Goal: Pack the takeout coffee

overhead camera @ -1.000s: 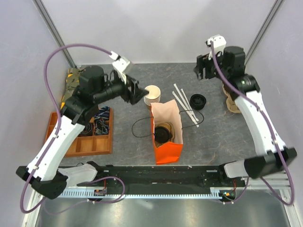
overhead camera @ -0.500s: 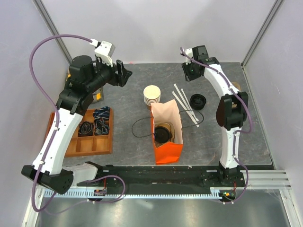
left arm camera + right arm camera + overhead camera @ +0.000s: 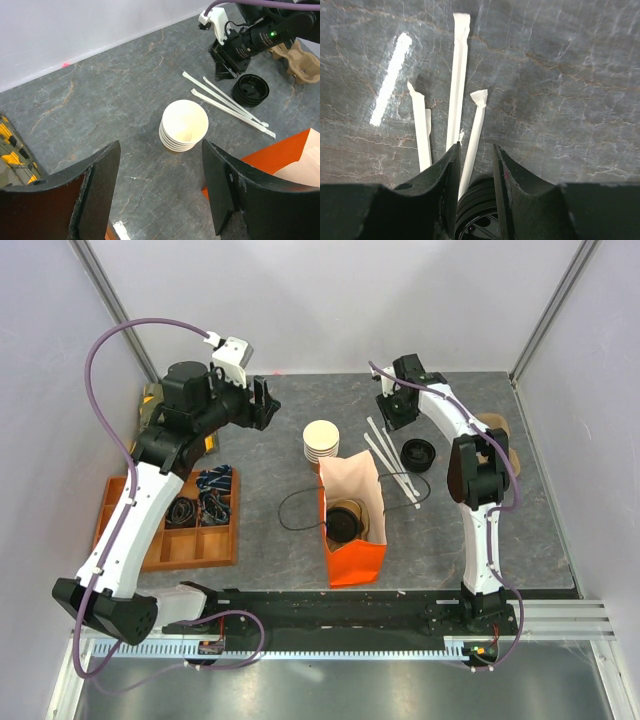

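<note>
Top external view: takeout coffee [image 3: 347,521] stands lidded inside the orange bag [image 3: 355,562]; left gripper [image 3: 160,146] spread wide and empty; right gripper [image 3: 476,146], narrowly parted and empty above the wrapped straws [image 3: 457,75], should straddle one straw squarely before closing.

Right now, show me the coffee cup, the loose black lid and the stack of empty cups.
coffee cup [image 3: 343,527]: top view, on its black lid, inside the orange bag [image 3: 355,562].
loose black lid [image 3: 250,90]: left wrist view, on its centre.
stack of empty cups [image 3: 184,124]: left wrist view, inside the top cup.
</note>
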